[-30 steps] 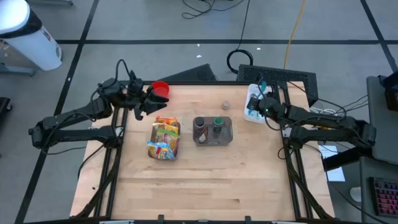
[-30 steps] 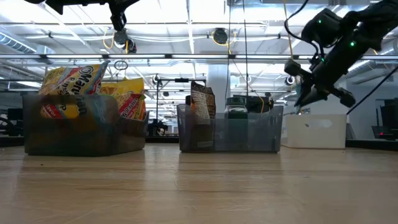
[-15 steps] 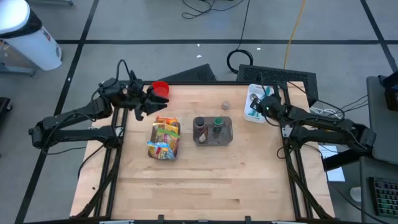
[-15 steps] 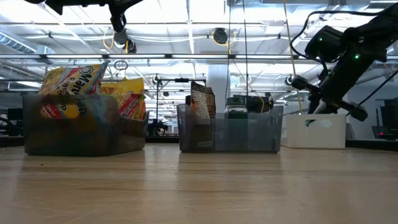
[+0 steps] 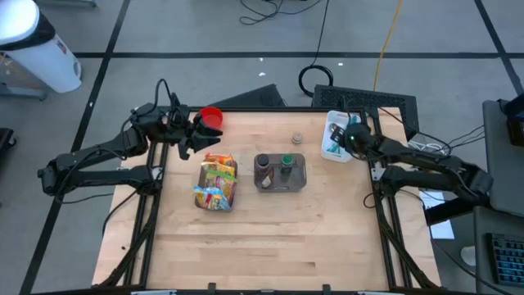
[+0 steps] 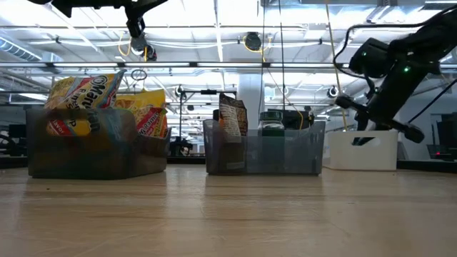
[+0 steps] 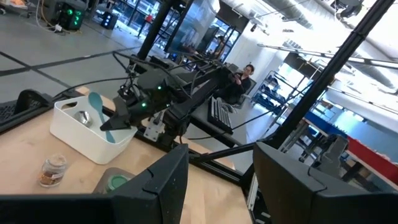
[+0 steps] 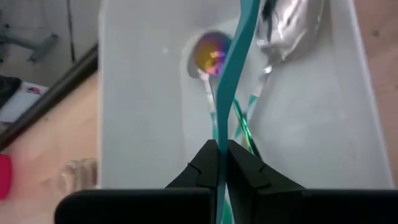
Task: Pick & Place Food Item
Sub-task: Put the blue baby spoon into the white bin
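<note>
My right end effector point(image 8: 217, 163) is clamped on a teal spoon point(image 8: 235, 68) over the white tub point(image 5: 334, 137) at the counter's far right; left end effector point(image 5: 190, 133) hangs partly open by the red cup point(image 5: 211, 118).

Compared with a second ago, the right pincer point(image 5: 337, 139) sits further over the white bin point(image 5: 331, 152) at the tabletop's far right corner, and the arm's elbow lies lower in the low view. The teal spoon point(image 8: 234, 56) pinched in its shut fingers now hangs down inside that bin.
</note>
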Robot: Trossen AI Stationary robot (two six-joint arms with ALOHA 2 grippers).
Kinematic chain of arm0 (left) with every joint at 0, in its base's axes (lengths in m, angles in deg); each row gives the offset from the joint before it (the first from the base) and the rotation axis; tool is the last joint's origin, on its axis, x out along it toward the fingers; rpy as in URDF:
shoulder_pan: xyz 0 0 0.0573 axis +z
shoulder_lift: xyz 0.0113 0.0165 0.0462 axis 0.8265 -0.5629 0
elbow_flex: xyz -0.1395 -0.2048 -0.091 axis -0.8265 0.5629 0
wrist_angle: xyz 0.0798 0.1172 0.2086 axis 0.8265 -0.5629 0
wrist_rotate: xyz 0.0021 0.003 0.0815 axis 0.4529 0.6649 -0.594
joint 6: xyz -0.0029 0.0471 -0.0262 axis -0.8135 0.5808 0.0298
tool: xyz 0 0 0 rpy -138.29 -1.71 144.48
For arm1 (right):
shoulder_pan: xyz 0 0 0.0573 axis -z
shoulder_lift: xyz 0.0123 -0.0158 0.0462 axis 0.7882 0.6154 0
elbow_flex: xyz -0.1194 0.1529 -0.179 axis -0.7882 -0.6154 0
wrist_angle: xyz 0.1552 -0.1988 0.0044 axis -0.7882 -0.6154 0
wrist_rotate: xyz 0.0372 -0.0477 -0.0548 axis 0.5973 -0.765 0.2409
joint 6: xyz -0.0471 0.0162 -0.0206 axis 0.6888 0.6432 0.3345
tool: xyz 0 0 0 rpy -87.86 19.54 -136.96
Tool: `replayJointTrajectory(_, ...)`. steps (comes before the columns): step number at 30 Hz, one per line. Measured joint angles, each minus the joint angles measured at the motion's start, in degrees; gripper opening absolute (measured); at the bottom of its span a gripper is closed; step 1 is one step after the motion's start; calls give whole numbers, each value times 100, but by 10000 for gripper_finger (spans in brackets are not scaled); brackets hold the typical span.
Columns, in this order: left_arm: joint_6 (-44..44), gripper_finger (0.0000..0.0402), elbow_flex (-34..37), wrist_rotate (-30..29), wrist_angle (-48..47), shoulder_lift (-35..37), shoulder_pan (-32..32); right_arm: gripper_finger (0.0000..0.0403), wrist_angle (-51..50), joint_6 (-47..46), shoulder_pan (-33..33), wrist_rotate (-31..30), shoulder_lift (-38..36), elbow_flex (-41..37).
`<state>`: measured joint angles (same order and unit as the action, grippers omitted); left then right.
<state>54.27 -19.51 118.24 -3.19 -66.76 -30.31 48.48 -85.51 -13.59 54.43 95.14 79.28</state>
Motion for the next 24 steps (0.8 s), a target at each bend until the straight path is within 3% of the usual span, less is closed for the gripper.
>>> replayJointTrajectory(14, 1, 186, 0, -6, -2, 0, -2, 2, 277, 66, 246, 656, 689, -2)
replayJointTrajectory(24, -2, 186, 0, -11, -49, 0, -2, 30, 382, 223, 276, 659, 748, -2)
